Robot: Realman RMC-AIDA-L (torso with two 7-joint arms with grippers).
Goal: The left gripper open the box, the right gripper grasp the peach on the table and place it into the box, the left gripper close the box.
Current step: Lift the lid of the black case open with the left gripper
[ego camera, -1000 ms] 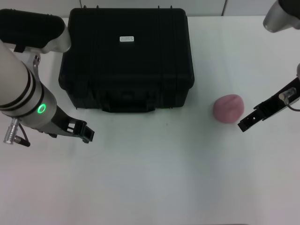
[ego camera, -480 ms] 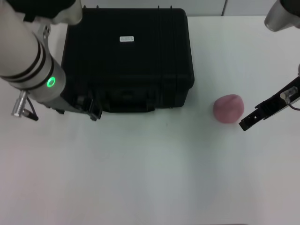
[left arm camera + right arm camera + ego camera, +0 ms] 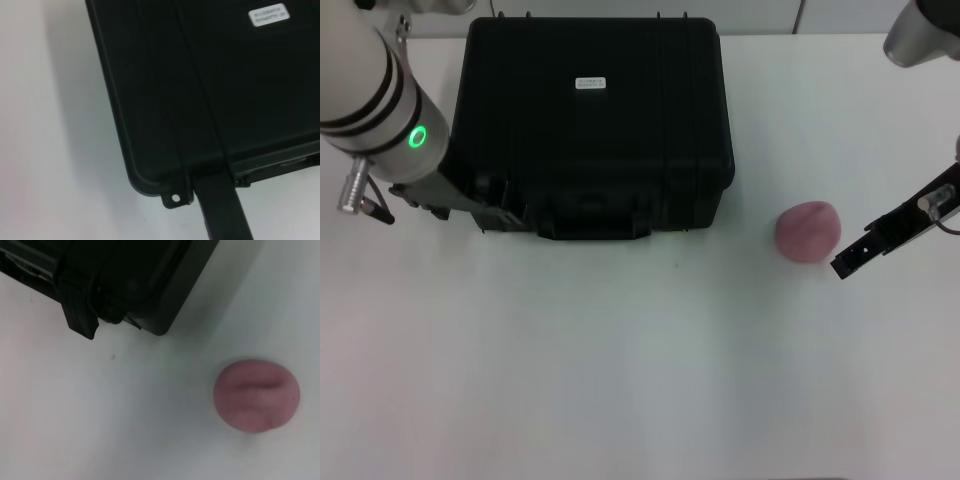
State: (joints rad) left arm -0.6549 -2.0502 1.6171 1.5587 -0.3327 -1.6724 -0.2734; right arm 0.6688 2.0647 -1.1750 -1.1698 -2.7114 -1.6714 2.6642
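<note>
The left tool point(image 3: 498, 207) sits at the front left corner of the closed box point(image 3: 592, 125); whether it is spread I cannot tell, and a miss at the latch would likely shove the case across the worktop point(image 3: 620, 370). The peach point(image 3: 808, 232) lies well right of the box. Just beside it hangs the right tool point(image 3: 844, 265), grip unreadable, which could nudge it rolling.

box point(image 3: 592, 125): black ribbed hard case, lid shut, white label on top, handle facing front.
peach point(image 3: 808, 231): dusty-pink, creased, on table point(image 3: 640, 370) right of box, apart.
</note>
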